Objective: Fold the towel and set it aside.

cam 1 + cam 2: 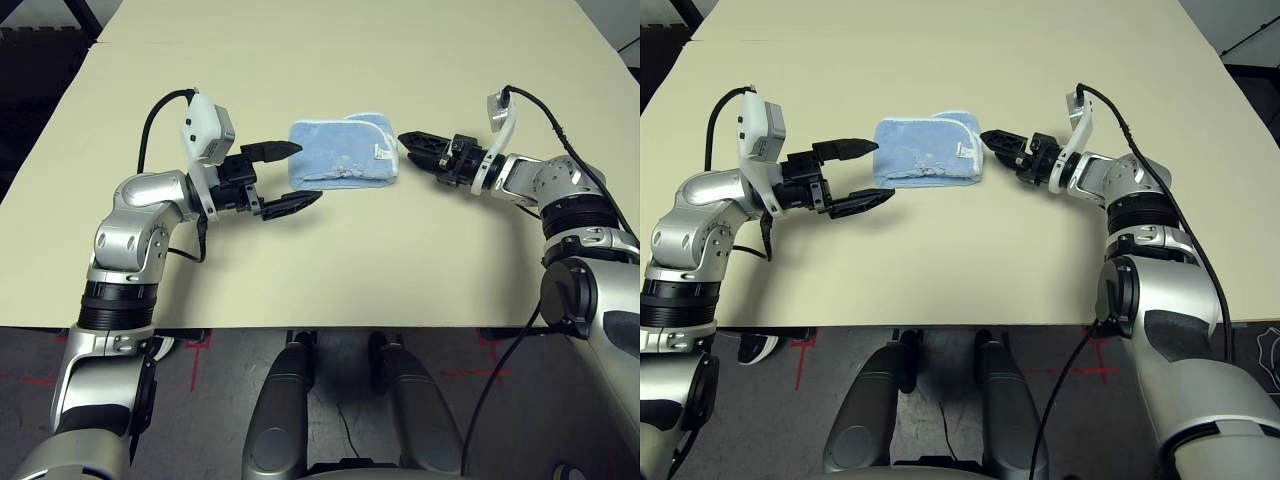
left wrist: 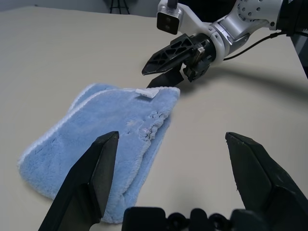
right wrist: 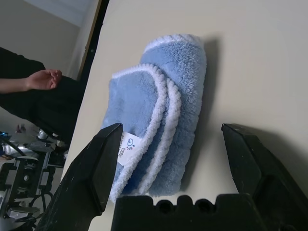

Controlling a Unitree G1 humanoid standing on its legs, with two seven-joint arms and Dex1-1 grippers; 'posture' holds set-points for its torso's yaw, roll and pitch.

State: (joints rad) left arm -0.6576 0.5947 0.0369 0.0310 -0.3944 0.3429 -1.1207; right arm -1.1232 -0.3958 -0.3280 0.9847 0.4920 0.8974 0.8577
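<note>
Beige table (image 1: 330, 250) held the folded light blue terry towel (image 1: 342, 155) between our 2 grippers; left gripper (image 1: 290, 176) and right gripper (image 1: 412, 142) gaped wide, both empty.

- Silver, rounded forearms with black ribbed bands at the joints.
- The left hand (image 1: 282, 177) has two black pointed fingers; a white camera block sits above its wrist.
- The right hand (image 1: 420, 150) is black too, with a white bracket.
- Black cables loop from both wrists.
</note>
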